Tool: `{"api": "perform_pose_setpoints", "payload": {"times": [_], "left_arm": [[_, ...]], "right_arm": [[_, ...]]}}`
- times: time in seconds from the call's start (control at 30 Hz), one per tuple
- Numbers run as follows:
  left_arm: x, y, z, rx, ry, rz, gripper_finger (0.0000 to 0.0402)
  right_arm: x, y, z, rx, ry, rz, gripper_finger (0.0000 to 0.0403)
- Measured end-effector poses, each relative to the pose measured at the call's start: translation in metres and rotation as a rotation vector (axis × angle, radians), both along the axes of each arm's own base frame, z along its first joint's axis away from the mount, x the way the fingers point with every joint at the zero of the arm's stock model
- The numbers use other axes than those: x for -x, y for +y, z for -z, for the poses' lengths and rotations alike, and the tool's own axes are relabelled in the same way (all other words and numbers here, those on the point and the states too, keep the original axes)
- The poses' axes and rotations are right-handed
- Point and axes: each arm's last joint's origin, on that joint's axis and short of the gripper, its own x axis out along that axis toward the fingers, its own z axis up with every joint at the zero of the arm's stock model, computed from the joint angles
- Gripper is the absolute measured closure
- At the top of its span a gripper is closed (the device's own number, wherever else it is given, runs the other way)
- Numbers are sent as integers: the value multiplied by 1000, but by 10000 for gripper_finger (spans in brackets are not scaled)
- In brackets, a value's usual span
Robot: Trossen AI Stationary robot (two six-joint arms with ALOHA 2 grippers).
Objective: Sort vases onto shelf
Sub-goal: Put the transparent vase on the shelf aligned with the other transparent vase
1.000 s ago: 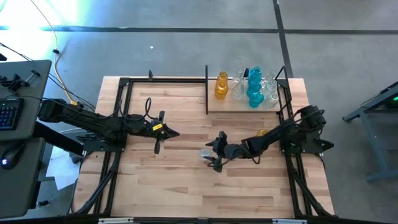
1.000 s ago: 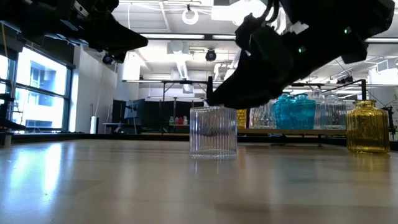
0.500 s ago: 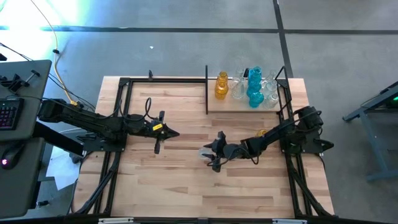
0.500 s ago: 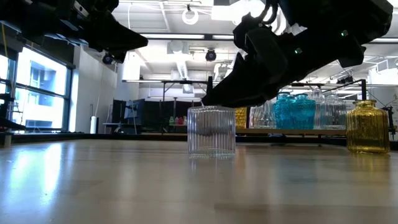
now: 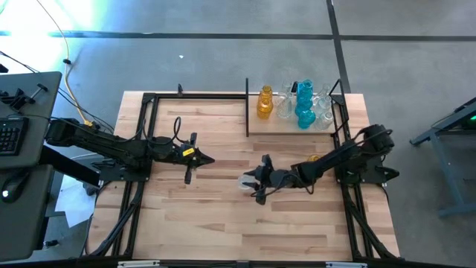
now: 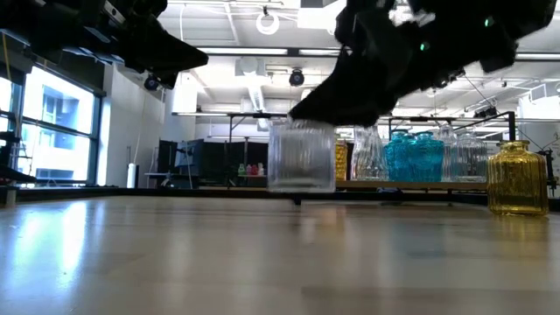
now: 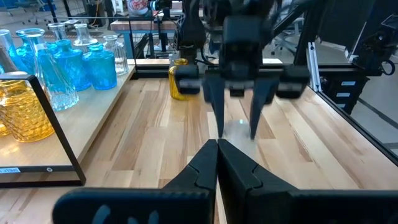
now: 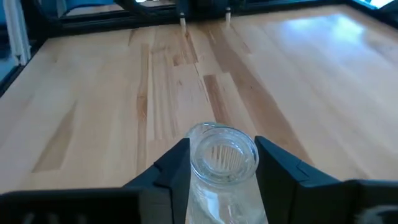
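My right gripper [image 5: 248, 182] is shut on a clear ribbed glass vase [image 6: 302, 157] at the middle of the table, a little above the wood. It also shows in the right wrist view [image 8: 224, 163]. My left gripper [image 5: 210, 159] is shut and empty, hovering left of the centre. The shelf [image 5: 256, 128] lies at the far right and bears an amber vase [image 5: 265, 103], teal vases [image 5: 305, 104] and clear ones, standing on their bases. Another amber vase [image 6: 518, 179] stands on the table near the right arm. My right gripper pinches the clear vase between its two fingers [image 8: 177, 169], one on each side of its upper part just below the rim [image 8: 224, 144]. The fingers come from the table's right, slanting down. The vase stands upright, its base [image 6: 302, 187] lifted just clear of the table.
A black frame [image 5: 149, 97] runs around the table's edges. The shelf's black upright post [image 5: 247, 108] stands at its left end. Bare wood lies in front of and left of the held vase. A desk with a keyboard [image 5: 11, 134] stands off the table's left.
My right gripper has gone up with the clear vase. The vase stood on the table a second ago and now hangs upright, just clear of it.
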Motion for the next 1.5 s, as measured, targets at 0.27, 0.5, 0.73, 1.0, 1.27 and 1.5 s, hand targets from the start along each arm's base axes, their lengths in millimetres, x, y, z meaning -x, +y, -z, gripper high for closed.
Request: {"api": "perform_pose_setpoints", "payload": {"times": [0.27, 0.5, 0.73, 1.0, 1.27, 1.5], "left_arm": [[0, 0, 0, 0, 2, 0, 401], [0, 0, 0, 0, 0, 0, 401], [0, 0, 0, 0, 0, 0, 401], [0, 0, 0, -8, 0, 2, 401], [0, 0, 0, -8, 0, 2, 401], [0, 0, 0, -8, 0, 2, 401]], "right_arm": [[41, -23, -54, 171, 97, 152, 285], [73, -59, -80, 272, 157, 405, 284], [76, -104, -73, 304, 311, 471, 284], [80, -145, -72, 262, 364, 480, 284], [80, -166, -71, 239, 360, 417, 284], [86, -185, -68, 231, 395, 450, 284]]}}
